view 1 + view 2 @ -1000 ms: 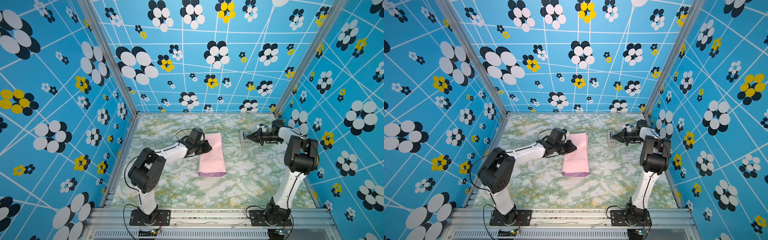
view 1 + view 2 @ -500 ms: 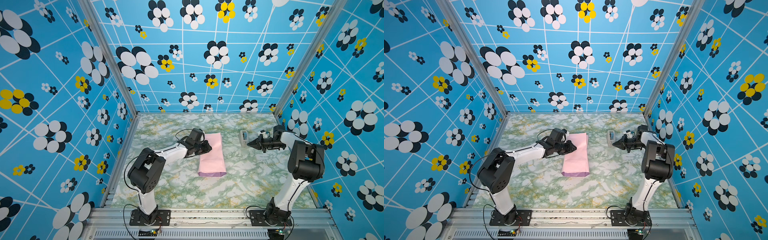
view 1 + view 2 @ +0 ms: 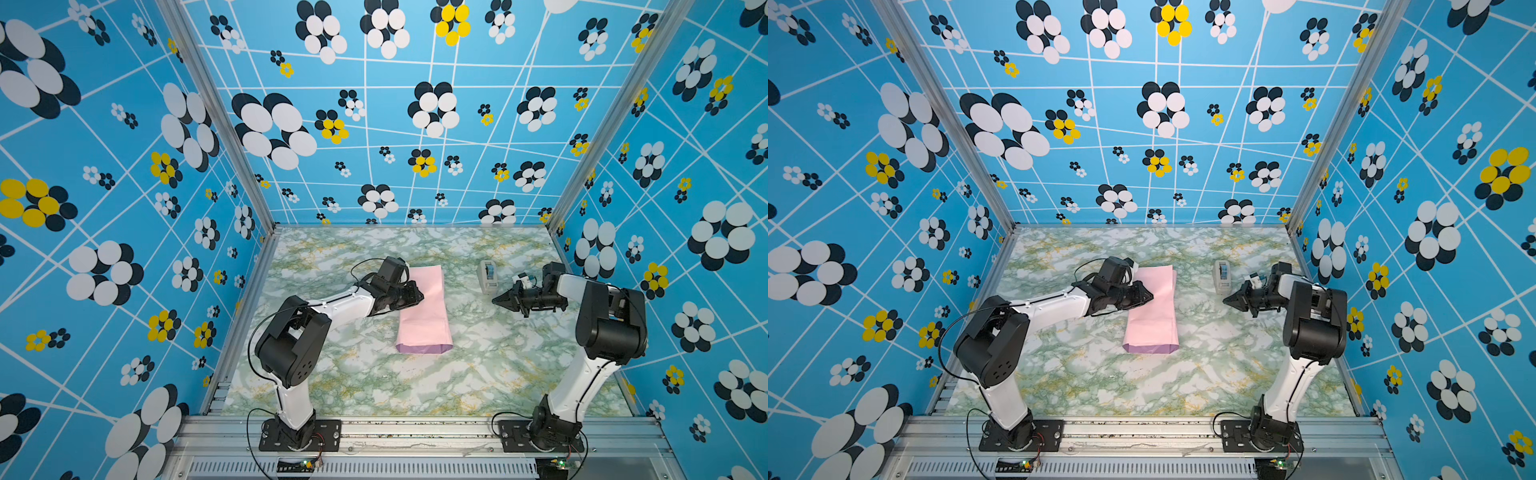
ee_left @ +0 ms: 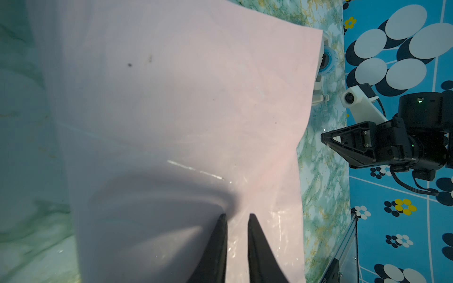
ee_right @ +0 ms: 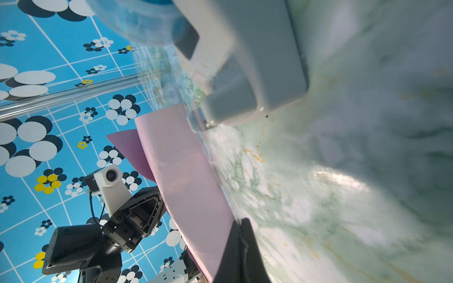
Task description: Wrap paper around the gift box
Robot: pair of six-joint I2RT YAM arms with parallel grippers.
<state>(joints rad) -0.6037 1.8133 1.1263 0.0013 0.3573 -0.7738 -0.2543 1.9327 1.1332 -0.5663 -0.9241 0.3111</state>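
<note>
My left gripper (image 4: 236, 216), jaws barely apart and holding nothing, presses on the paper (image 3: 424, 316) under its tips, probably to pin the fold. The gift box is hidden, presumably beneath. My right gripper (image 3: 498, 299) is closed, just beside the tape dispenser (image 3: 488, 276).

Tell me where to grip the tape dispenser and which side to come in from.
Take the tape dispenser across its narrow white-grey body, pads on the two flat side faces, probably. It stands free on the table, apart from the paper, so come down from above with the right gripper, which is shut nearby and must open first.
</note>
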